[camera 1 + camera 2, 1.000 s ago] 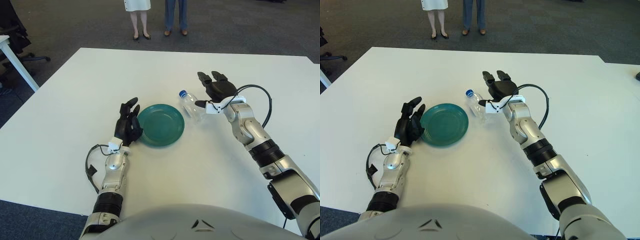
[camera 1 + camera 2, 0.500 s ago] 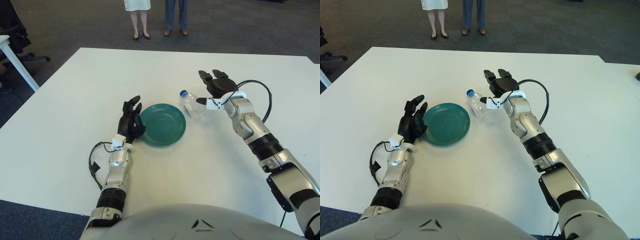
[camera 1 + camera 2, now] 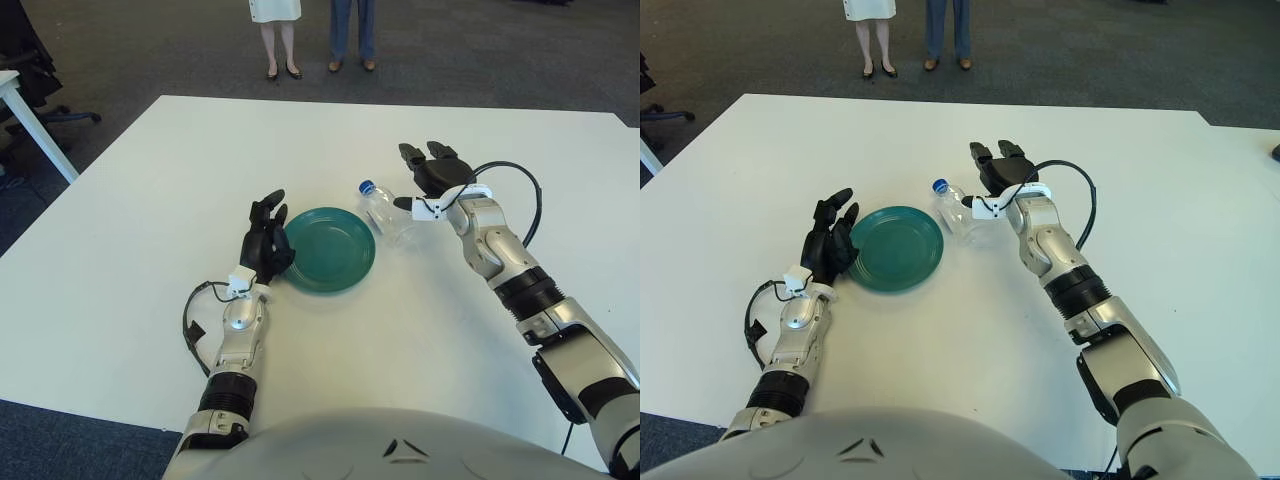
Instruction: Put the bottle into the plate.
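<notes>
Right hand (image 3: 428, 180) sits just behind and beside the clear plastic bottle (image 3: 384, 211), fingers spread and holding nothing, placed so they can close around its body. That bottle lies on its side on the white counter (image 3: 150, 200), blue cap pointing away, just right of the green plate (image 3: 330, 249). Left hand (image 3: 264, 243), fingers loosely extended and empty, hovers just beside the plate's left rim.
</notes>
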`<control>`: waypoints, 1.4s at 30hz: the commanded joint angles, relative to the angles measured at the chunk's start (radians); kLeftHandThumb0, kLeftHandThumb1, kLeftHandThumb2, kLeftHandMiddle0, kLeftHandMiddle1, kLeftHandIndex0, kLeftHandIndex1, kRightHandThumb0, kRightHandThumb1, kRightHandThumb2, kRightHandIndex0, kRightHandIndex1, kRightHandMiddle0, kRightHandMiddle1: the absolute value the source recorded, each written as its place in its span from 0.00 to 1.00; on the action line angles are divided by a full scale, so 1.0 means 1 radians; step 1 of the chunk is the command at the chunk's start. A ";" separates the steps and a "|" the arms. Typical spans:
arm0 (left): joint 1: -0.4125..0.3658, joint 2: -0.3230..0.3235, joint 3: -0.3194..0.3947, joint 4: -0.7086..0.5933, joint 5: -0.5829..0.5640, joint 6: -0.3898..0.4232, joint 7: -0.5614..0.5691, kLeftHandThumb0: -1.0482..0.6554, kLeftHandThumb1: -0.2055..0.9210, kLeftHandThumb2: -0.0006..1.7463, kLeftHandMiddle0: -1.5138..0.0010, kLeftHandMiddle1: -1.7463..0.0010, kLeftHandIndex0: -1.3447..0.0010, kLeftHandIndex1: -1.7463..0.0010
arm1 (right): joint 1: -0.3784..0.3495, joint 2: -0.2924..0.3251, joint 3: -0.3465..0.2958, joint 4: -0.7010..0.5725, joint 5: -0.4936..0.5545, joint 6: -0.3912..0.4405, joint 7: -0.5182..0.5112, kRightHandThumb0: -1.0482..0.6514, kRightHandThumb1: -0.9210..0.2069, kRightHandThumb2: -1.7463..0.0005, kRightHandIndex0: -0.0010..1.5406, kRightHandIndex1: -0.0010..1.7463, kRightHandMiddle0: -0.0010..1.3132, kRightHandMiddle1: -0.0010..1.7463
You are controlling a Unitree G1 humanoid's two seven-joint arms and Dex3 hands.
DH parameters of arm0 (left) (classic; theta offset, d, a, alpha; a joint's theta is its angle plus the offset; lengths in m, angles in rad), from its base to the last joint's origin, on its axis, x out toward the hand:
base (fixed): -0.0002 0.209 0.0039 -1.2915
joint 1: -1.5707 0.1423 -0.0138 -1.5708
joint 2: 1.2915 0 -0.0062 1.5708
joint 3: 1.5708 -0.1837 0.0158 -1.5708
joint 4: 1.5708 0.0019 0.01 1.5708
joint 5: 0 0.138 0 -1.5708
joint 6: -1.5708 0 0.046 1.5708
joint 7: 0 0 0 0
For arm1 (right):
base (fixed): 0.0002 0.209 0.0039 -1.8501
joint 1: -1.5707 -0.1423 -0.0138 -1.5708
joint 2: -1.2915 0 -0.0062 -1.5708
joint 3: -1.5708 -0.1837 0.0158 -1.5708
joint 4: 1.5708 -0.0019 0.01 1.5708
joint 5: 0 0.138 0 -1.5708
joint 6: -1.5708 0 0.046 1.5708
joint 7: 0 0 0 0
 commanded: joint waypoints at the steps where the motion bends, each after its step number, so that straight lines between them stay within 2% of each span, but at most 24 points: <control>1: 0.036 -0.020 -0.016 0.055 0.011 0.055 0.011 0.11 1.00 0.53 0.74 1.00 0.99 0.51 | -0.023 0.034 0.015 -0.013 -0.024 0.035 -0.007 0.00 0.00 0.58 0.01 0.00 0.00 0.00; 8: 0.007 -0.041 -0.020 0.074 0.018 0.070 0.040 0.11 1.00 0.53 0.73 1.00 0.99 0.51 | -0.008 0.064 0.007 -0.033 -0.010 0.060 -0.005 0.00 0.00 0.58 0.00 0.00 0.00 0.00; 21: -0.020 -0.064 -0.023 0.101 0.006 0.079 0.073 0.11 1.00 0.53 0.73 1.00 1.00 0.51 | -0.023 0.074 0.016 -0.009 -0.016 0.038 -0.014 0.00 0.00 0.54 0.01 0.01 0.00 0.00; 37: -0.014 -0.067 -0.024 0.087 -0.009 0.081 0.093 0.12 1.00 0.53 0.75 1.00 1.00 0.51 | 0.001 0.103 0.052 -0.070 -0.033 0.092 0.032 0.00 0.00 0.57 0.00 0.00 0.00 0.00; 42: -0.003 -0.065 -0.028 0.067 -0.016 0.088 0.090 0.13 1.00 0.53 0.75 1.00 1.00 0.51 | -0.001 0.105 0.056 -0.041 -0.025 0.085 0.019 0.00 0.00 0.57 0.00 0.00 0.00 0.00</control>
